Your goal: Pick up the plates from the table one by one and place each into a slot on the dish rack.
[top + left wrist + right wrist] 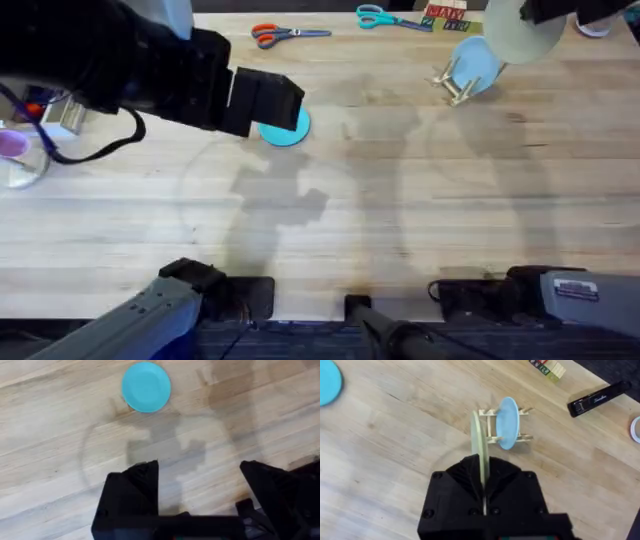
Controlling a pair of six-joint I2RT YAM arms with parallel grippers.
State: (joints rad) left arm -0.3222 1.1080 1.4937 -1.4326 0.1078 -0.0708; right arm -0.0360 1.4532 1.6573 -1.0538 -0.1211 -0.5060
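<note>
Light wood planks with visible grain make up the counter [400, 220] where two robot arms work from bases at its near edge. At the far right side stands the dish rack [452, 84], a small wooden dowel frame, with a sky-blue plate [477, 62] standing upright in one of its slots; in the right wrist view the same rack [492, 425] holds that plate [508, 422] on edge between its pegs. The right gripper [483, 491] is clamped on the rim of the cream-yellow plate [480, 442], held edge-up above the counter and just beside the rack, not yet in a slot. From overhead this plate [520, 35] appears as a pale disc raised near the far right corner. The teal-blue plate [290, 128] lies flat on the counter left of centre, partly covered from overhead by the left arm. In the left wrist view the left gripper [200, 487] hangs with its fingers [132, 490] spread wide, apart from the teal-blue plate [146, 386], touching nothing. Two pairs of scissors [285, 34] lie along the far edge, a black stapler [597, 397] rests beyond the rack, and coloured blocks [547, 367] sit nearby.
</note>
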